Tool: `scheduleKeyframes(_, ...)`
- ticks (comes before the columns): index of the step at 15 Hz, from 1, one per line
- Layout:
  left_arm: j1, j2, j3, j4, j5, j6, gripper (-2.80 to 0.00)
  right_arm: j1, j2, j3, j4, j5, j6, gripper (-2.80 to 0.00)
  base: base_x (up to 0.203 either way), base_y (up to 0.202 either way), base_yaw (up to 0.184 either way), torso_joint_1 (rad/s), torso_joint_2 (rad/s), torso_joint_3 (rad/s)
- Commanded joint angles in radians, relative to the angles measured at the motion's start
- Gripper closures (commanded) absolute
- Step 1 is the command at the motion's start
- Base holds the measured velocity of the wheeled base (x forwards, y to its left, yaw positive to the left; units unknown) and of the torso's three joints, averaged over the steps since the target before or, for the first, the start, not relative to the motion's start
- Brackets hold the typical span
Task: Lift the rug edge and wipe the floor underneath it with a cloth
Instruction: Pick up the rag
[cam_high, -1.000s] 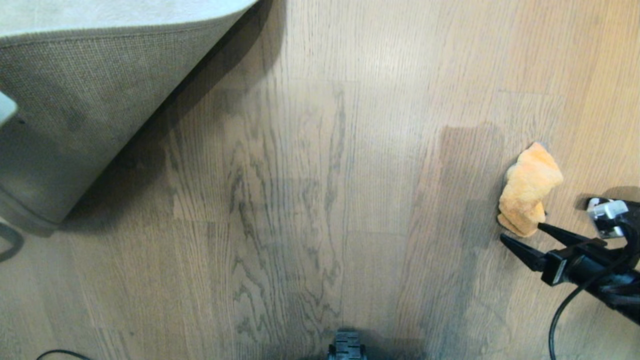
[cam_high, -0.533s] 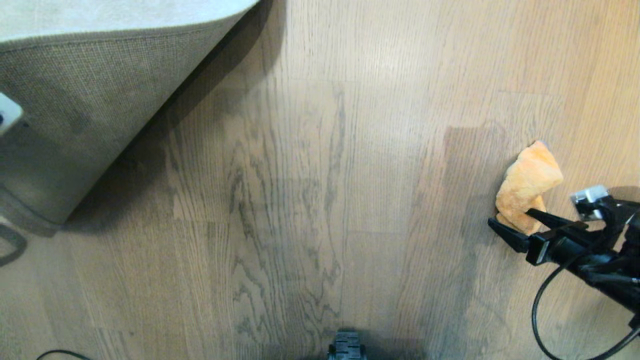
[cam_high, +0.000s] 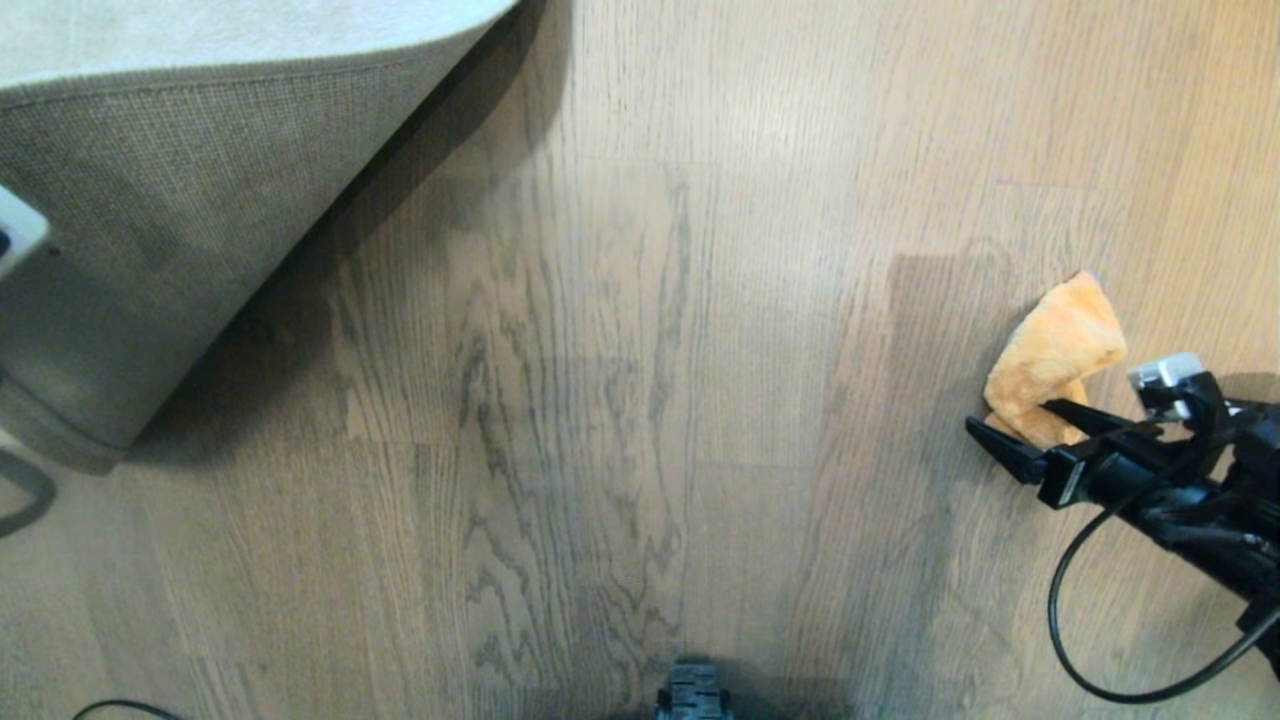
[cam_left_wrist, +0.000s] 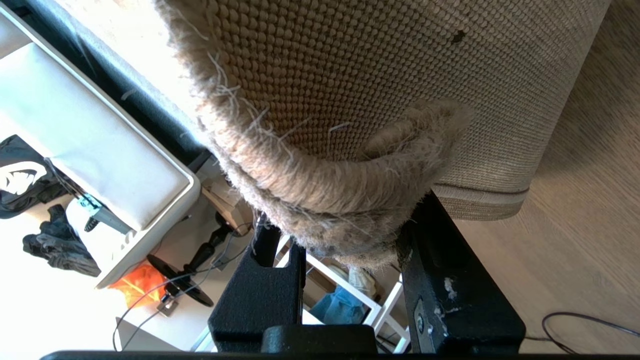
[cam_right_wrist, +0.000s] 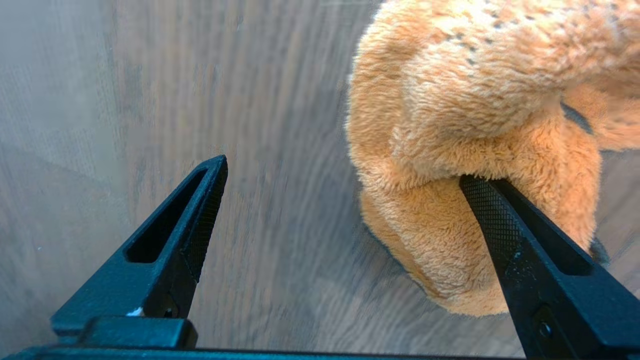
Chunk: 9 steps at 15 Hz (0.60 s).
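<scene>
Head view: the left gripper (cam_left_wrist: 345, 245) is clamped on the rug edge (cam_left_wrist: 320, 190), holding it folded back off the floor (cam_high: 620, 400). The cloth (cam_high: 1052, 360) lies on bare floor, well apart from the rug. The right gripper (cam_high: 1020, 428) has its jaws spread wide, holding nothing; one finger (cam_right_wrist: 505, 225) presses the cloth's near lobe, the other is over floor. Centre the jaws on the cloth's bulk, lower to the floor, then close fully.
</scene>
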Motion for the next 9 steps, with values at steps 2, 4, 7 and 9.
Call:
scheduleKeyframes(2,0.0,0.002,-0.001,-0.003,0.005,0.006,0.0,-0.007,-0.006,0.005,-0.048,-0.087,0.001,-2.8,0.0,0.0,0.0,0.0,0.0,0.0)
scheduleKeyframes(4,0.0,0.002,-0.001,-0.003,0.005,0.007,0.0,-0.009,-0.028,0.014,-0.048,-0.12,0.002,-2.8,0.0,0.0,0.0,0.0,0.0,0.0)
scheduleKeyframes(7,0.0,0.002,-0.001,-0.003,0.005,0.006,0.0,-0.01,-0.077,0.019,-0.048,-0.123,0.004,-2.8,0.0,0.0,0.0,0.0,0.0,0.0)
scheduleKeyframes(9,0.0,0.002,-0.001,-0.003,0.005,0.007,0.0,-0.013,-0.091,0.018,-0.048,-0.127,0.004,-2.8,0.0,0.0,0.0,0.0,0.0,0.0)
